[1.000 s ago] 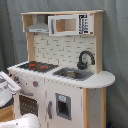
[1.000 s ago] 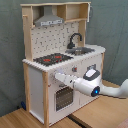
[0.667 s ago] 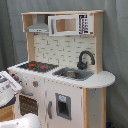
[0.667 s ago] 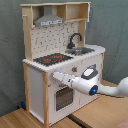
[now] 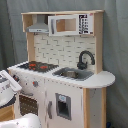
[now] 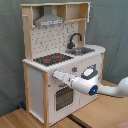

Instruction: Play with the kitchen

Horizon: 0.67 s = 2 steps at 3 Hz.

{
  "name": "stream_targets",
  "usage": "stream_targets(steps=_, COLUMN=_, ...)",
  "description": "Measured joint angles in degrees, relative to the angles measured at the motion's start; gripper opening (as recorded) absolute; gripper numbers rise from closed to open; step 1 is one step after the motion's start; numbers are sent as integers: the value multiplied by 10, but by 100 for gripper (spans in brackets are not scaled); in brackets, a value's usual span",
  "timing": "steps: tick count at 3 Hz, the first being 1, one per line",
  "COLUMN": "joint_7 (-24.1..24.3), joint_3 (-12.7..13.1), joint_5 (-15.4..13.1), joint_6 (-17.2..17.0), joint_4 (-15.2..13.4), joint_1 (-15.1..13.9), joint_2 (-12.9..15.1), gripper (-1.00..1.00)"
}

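Tool (image 6: 51, 75) reaches from the second exterior view's right to the kitchen (image 6: 60, 55) front, its tip just below the stovetop (image 6: 51, 59) and above the oven door (image 6: 62, 97); whether it is wide or narrow cannot be told. Kitchen stands upright on a wooden worktop (image 6: 102, 112), faucet (image 5: 84, 59) over the sink (image 5: 74, 74).

I could read no text, brand or number anywhere on the kitchen (image 5: 65, 75) in either exterior view.
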Motion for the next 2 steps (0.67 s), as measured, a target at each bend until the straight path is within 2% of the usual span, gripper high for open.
stream_targets(steps=2, joint_7=-125, joint_3=0, joint_5=-1, joint_6=-4, joint_4=1, joint_1=0, joint_2=0, gripper=-100)
